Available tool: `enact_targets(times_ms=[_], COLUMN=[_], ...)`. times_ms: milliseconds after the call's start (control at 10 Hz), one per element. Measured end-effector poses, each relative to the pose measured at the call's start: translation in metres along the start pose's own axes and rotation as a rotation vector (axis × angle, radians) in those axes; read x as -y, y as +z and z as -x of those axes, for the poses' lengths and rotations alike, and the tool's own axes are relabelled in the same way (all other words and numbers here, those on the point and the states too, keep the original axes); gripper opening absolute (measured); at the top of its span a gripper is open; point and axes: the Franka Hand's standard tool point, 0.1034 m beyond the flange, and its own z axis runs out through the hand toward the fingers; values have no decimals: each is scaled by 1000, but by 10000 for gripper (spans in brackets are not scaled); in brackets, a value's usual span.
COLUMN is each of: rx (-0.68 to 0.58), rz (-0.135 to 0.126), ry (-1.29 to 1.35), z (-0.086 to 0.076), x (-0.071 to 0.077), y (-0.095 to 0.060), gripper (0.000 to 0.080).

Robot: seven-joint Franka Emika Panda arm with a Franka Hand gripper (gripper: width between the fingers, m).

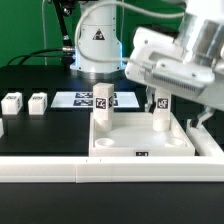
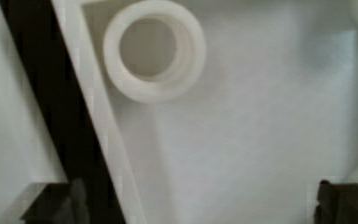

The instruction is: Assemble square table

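Observation:
The white square tabletop (image 1: 130, 137) lies tray-side up near the front, against the border wall. Two white tagged legs stand upright in its back sockets, one on the exterior view's left (image 1: 104, 106) and one on the right (image 1: 160, 113). My gripper (image 1: 165, 92) hangs just over the right leg. In the wrist view my gripper (image 2: 202, 205) is open: its dark fingertips (image 2: 51, 203) stand far apart with only the tabletop's flat inside (image 2: 247, 130) between them. An empty round socket (image 2: 153, 50) shows beyond them. Two loose legs (image 1: 12, 102) (image 1: 38, 101) lie on the black table at the left.
The long white border wall (image 1: 60, 172) runs along the front and up the exterior view's right (image 1: 212, 143). The marker board (image 1: 72, 100) lies flat behind the tabletop. The arm's white base (image 1: 97, 45) stands at the back.

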Motion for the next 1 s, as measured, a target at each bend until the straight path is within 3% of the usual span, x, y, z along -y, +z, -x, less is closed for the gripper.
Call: enact_targets(times_ms=[200, 500, 600, 800, 1000], rx=[30, 32, 38, 20, 17], rz=[11, 6, 1, -28, -28], ry=[10, -57, -86, -97, -29], z=[5, 13, 18, 10, 9], x=[14, 45, 65, 95, 95], y=[-16, -22, -27, -31, -29], gripper=[649, 649, 649, 649, 649])
